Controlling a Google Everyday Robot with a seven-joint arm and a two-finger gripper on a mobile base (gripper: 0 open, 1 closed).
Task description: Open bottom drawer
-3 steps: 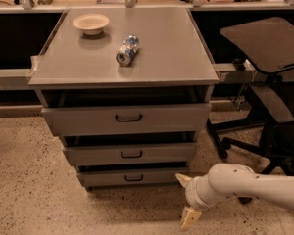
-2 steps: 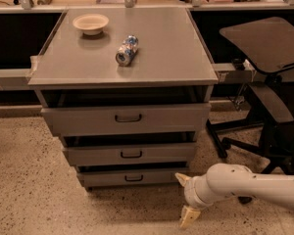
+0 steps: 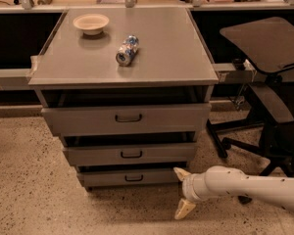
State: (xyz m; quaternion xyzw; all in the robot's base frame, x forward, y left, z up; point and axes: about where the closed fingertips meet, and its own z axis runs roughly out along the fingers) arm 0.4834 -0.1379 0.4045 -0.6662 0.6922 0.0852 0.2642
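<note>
The bottom drawer (image 3: 108,178) is the lowest and shortest grey front of the three in the cabinet, with a small dark pull handle (image 3: 134,178) at its centre. It sits pulled out only slightly. My gripper (image 3: 183,190) is low to the floor just right of that drawer's right end, at the end of a white arm coming in from the right. Its two cream fingers (image 3: 184,209) are spread wide, one up and one down, with nothing between them. The gripper is well right of the handle and does not touch it.
The middle drawer (image 3: 132,154) and top drawer (image 3: 127,118) are stepped out above. On the cabinet top (image 3: 171,53) lie a can (image 3: 127,50) on its side and a bowl (image 3: 91,23). An office chair (image 3: 264,82) stands close on the right. Speckled floor (image 3: 29,180) lies left.
The gripper and arm have stayed almost in the same place; at most a slight shift. The drawers have not moved.
</note>
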